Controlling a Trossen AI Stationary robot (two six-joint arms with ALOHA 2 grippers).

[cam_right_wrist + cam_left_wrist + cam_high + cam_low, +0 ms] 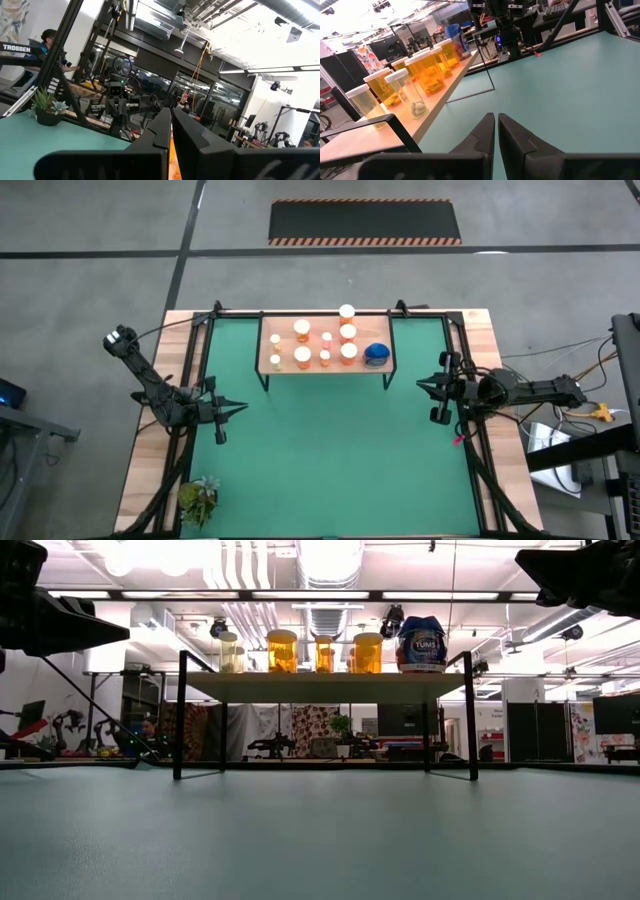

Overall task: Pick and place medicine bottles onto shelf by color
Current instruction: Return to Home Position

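The light-wood shelf [325, 366] on black legs stands at the far middle of the green mat. Several orange bottles with white caps [302, 331] stand on it, a blue bottle [376, 354] at its right end. They also show in the low view [282, 651] and in the left wrist view [423, 74]. My left gripper [242, 408] is shut and empty above the mat's left side, clear of the shelf. My right gripper [420, 384] is shut and empty near the mat's right edge, right of the shelf.
A small green plant [199, 498] stands at the mat's near left corner, also in the right wrist view [46, 106]. The wooden table rim [490, 340] frames the mat. The open green mat [340, 470] lies in front of the shelf. A person shows far off [49, 37].
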